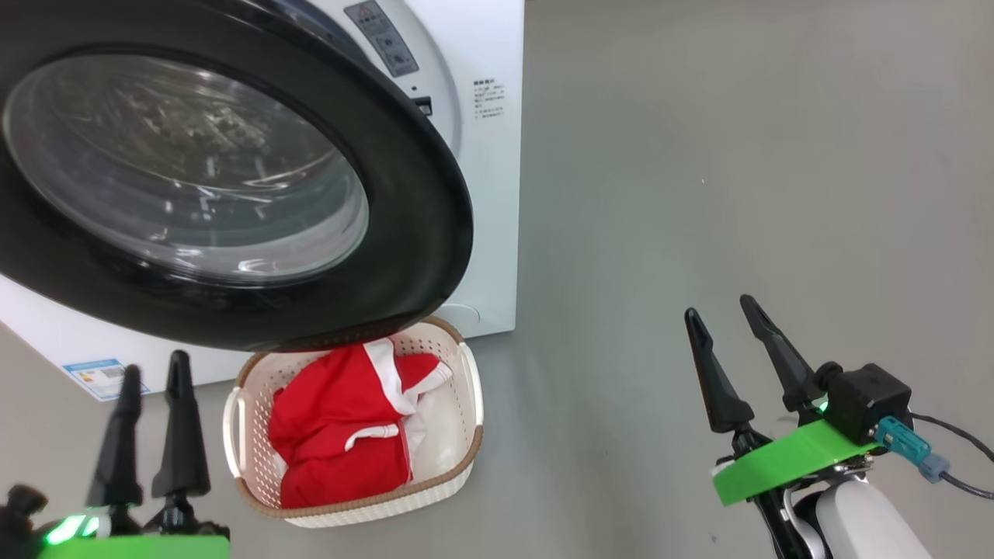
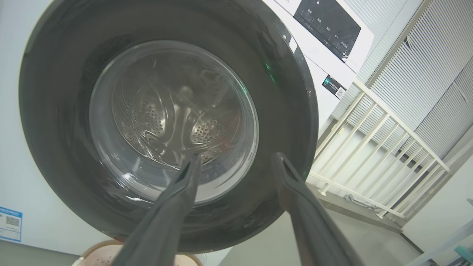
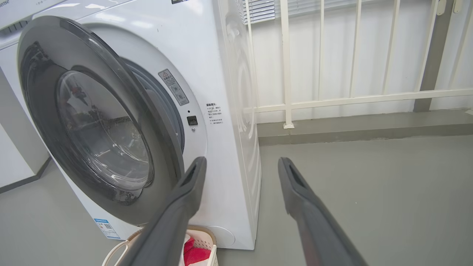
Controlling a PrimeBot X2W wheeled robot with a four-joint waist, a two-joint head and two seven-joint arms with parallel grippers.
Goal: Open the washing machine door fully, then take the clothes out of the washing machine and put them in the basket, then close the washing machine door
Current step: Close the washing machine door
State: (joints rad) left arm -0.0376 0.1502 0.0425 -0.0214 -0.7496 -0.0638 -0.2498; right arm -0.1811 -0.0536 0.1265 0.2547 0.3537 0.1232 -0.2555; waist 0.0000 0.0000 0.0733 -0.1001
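Note:
The washing machine (image 1: 481,194) (image 3: 229,140) stands at the upper left, white, with its door (image 1: 233,178) (image 2: 166,125) (image 3: 99,125) ajar, black rim and glass bowl facing me. Below the door's edge the cream basket (image 1: 470,404) (image 3: 207,240) sits on the floor with the red-and-white clothes (image 1: 342,427) (image 3: 194,255) lying in it. My left gripper (image 1: 155,373) (image 2: 236,160) is open at the lower left, left of the basket, pointing at the door's glass. At the lower right, over bare floor, my right gripper (image 1: 718,307) (image 3: 240,164) is open too, holding nothing.
Grey floor (image 1: 738,155) spreads to the right of the machine. A white railing (image 3: 332,99) on a low kerb runs behind and beside the machine. Another white unit (image 3: 14,147) stands to the machine's left.

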